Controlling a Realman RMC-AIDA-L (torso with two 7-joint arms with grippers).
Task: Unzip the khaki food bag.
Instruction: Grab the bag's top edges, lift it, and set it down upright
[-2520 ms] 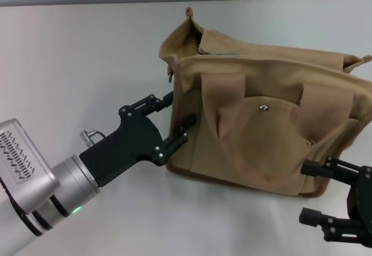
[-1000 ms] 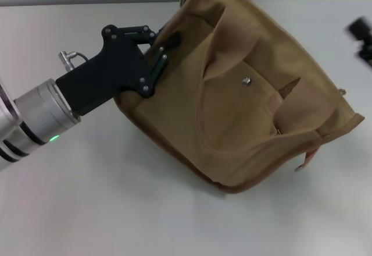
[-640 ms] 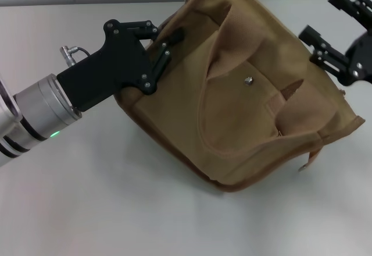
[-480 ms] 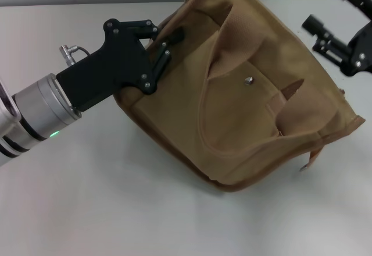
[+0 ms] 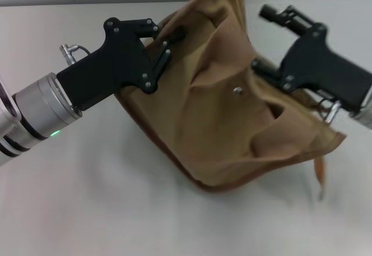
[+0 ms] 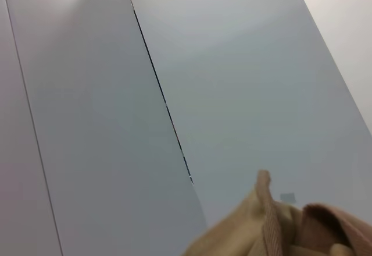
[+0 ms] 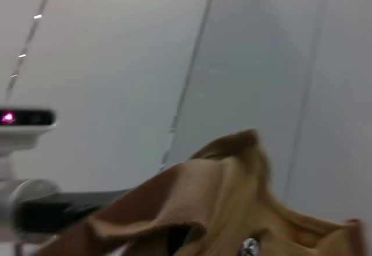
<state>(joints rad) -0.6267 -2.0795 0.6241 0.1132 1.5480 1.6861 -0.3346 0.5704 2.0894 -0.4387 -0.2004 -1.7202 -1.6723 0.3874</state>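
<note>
Two grippers on tan canvas khaki food bag (image 5: pixel 232 110), tilted on white table (image 5: pixel 87 198): left gripper (image 5: pixel 163 43) clenched on fabric at 10 o'clock; right gripper (image 5: pixel 264 41) spread wide at 2 o'clock. Zipper unseen; unzipping judged not begun.

The khaki food bag (image 5: pixel 232 116) hangs tilted and crumpled, metal snap facing up.

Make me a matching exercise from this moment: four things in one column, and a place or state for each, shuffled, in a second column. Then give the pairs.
Things:
1. khaki food bag
2. left gripper
3. right gripper
4. metal snap

Places or states:
A. at the bag's end on the robot's left, clamped on the fabric
B. small silver stud on the bag's front panel
C. tilted and crumpled on the white table
D. against the bag's side on the robot's right, fingers spread

Pairs: 1-C, 2-A, 3-D, 4-B
</note>
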